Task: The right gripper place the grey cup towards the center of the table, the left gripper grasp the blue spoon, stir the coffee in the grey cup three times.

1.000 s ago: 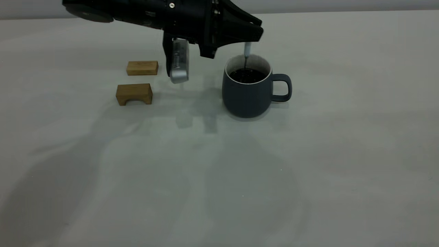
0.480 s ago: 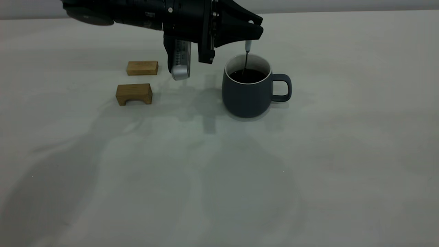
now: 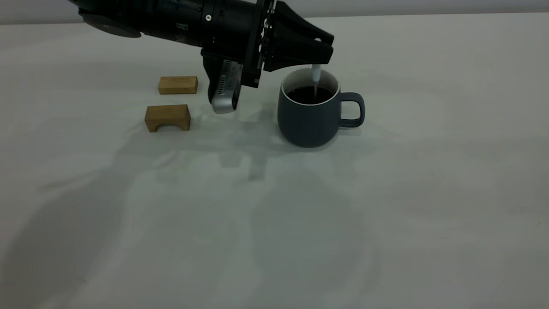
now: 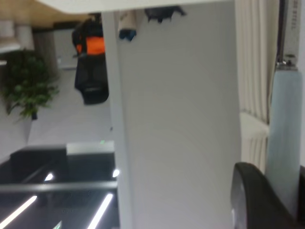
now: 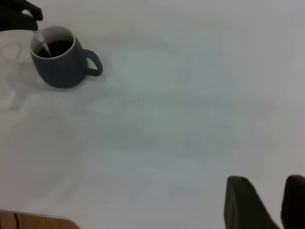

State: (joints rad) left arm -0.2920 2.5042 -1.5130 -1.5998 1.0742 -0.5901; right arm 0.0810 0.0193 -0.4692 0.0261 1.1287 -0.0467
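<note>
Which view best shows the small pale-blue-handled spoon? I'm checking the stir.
The exterior view: the pale-blue-handled spoon hangs from the left hand into the slate-grey mug. Left wrist shows only its handle and part of its metal stem; right wrist shows it far off.

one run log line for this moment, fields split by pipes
phase: stirring | left tool: shut on blue spoon, over grey cup | spoon tip: in coffee | right tool: away from cup, empty

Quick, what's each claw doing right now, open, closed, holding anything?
Left gripper: closed on the blue spoon, dipped in the grey cup.
Right gripper: open, empty.
</note>
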